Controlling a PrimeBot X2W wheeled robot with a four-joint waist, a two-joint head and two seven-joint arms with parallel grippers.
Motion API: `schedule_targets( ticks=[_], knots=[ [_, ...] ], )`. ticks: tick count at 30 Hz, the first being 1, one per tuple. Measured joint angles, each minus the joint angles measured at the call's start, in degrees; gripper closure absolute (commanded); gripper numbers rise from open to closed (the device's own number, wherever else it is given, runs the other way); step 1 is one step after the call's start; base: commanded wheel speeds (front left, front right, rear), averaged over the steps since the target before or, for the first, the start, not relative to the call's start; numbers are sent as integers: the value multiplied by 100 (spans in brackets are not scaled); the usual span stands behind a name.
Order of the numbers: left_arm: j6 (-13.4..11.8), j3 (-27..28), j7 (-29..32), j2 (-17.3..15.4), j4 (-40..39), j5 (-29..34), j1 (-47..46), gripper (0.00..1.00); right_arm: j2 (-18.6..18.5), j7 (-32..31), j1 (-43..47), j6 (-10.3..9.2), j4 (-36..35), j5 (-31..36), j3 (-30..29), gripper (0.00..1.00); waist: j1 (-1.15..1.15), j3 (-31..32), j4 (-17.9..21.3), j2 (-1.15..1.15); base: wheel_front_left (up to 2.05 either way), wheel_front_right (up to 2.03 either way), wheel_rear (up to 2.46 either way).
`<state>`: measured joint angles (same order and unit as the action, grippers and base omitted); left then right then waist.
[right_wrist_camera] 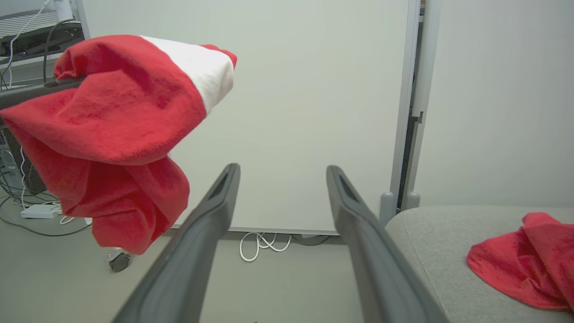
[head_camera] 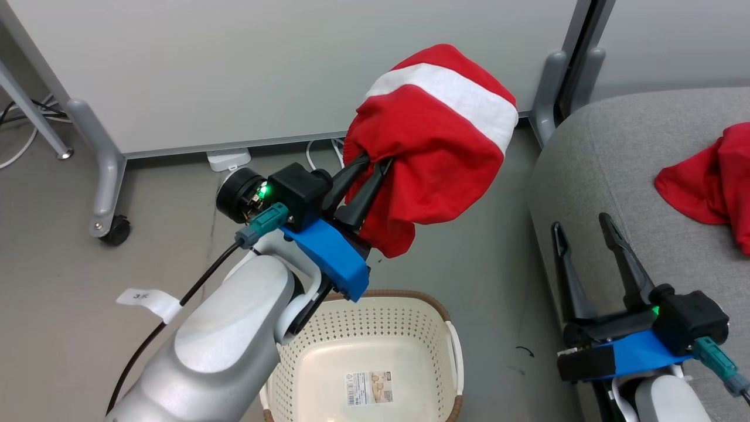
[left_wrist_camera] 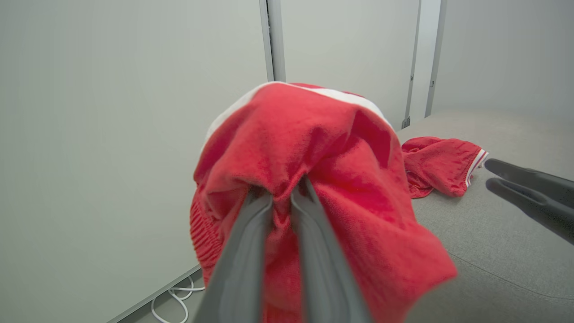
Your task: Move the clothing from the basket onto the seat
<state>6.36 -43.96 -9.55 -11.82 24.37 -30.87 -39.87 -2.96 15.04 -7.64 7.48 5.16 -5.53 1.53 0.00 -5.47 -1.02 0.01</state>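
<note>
My left gripper (head_camera: 375, 163) is shut on a red garment with a white stripe (head_camera: 430, 146), holding it in the air above the floor, up and beyond the basket (head_camera: 410, 316). The bunched cloth (left_wrist_camera: 314, 179) drapes over the left fingertips and hides them. The cream perforated basket sits low in the head view with only a paper label (head_camera: 369, 388) on its bottom. Another red garment (head_camera: 712, 184) lies on the light-grey seat (head_camera: 615, 152) at the right. My right gripper (head_camera: 580, 225) stands open over the seat's left edge, holding nothing (right_wrist_camera: 280, 175).
A pale partition wall (head_camera: 263, 64) on castor feet (head_camera: 114, 230) stands behind. White cables and a power adapter (head_camera: 228, 158) lie at its foot. Grey floor (head_camera: 486, 264) separates the basket from the seat.
</note>
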Motion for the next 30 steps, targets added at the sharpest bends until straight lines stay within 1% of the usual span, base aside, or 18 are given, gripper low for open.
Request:
schedule_targets(
  ticks=[2, 8, 13, 22, 26, 30],
  knots=[
    [-18, -12, 16, -9, -45, -1, 14, 100, 1, 1, -1, 0, 22, -158, 105, 0, 0, -12, -6, 0, 0, 0, 0],
    [-44, -51, 33, -24, -125, 0, 16, 100, 2, 0, -52, 0, 32, -314, 627, 0, 0, -52, -22, 0, 0, 0, 0],
    [-52, -86, 27, -16, -145, 2, 12, 100, 3, 1, -171, 0, 46, -632, 1015, 0, 0, -75, -45, 0, 0, 0, 0],
    [-51, -188, -5, 78, -145, 20, -83, 100, -27, 0, -444, 0, 443, -682, 1876, 0, 0, -117, -154, 0, 0, 0, 0],
    [-49, -256, -14, 154, -134, 27, -144, 100, -21, 0, -667, 0, 632, -703, 2100, 0, 0, -135, -222, 0, 0, 0, 0],
    [-43, -309, -48, 200, -90, 27, -171, 100, -9, 0, -847, 0, 777, -693, 2112, 0, 0, -142, -294, 0, 0, 0, 0]
  ],
)
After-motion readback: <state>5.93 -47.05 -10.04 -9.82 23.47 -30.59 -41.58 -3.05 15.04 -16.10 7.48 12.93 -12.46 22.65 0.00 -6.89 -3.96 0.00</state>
